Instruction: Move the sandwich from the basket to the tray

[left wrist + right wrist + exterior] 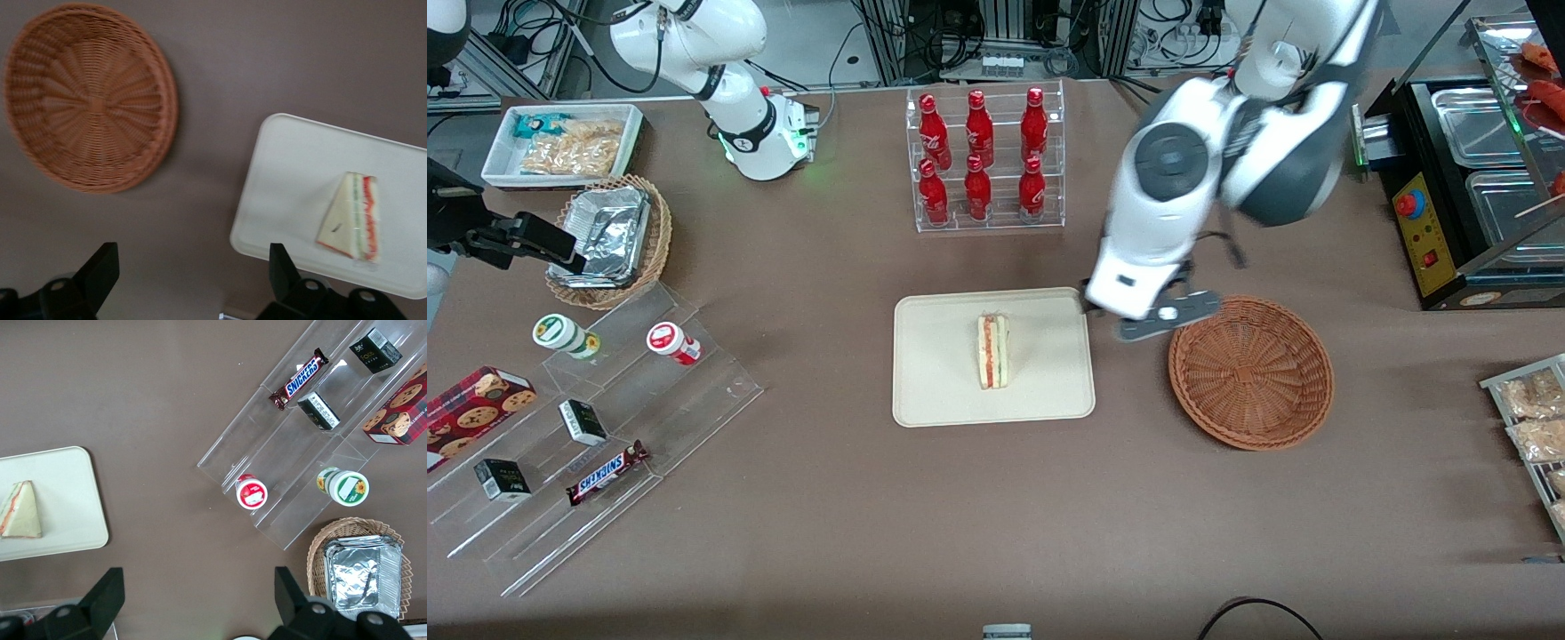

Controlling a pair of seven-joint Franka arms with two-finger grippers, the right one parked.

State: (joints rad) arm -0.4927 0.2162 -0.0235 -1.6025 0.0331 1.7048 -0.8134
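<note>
The sandwich point(993, 350) point(353, 216) point(19, 512), a white-bread wedge with red and green filling, lies near the middle of the cream tray point(943, 373) point(293, 173) point(67, 493). The reddish-brown wicker basket point(1251, 371) point(90, 97) stands empty beside the tray, toward the working arm's end of the table. My gripper point(1134, 324) point(193, 267) hangs open and empty above the bare table between tray and basket, over the tray's corner farthest from the front camera. One black fingertip point(279, 261) overlaps the tray's edge.
An acrylic rack of red bottles point(984, 160) stands farther from the front camera than the tray. A stepped acrylic shelf with snacks point(587, 418) and a tan basket of foil containers point(609, 238) lie toward the parked arm's end. A food warmer point(1467, 178) sits toward the working arm's end.
</note>
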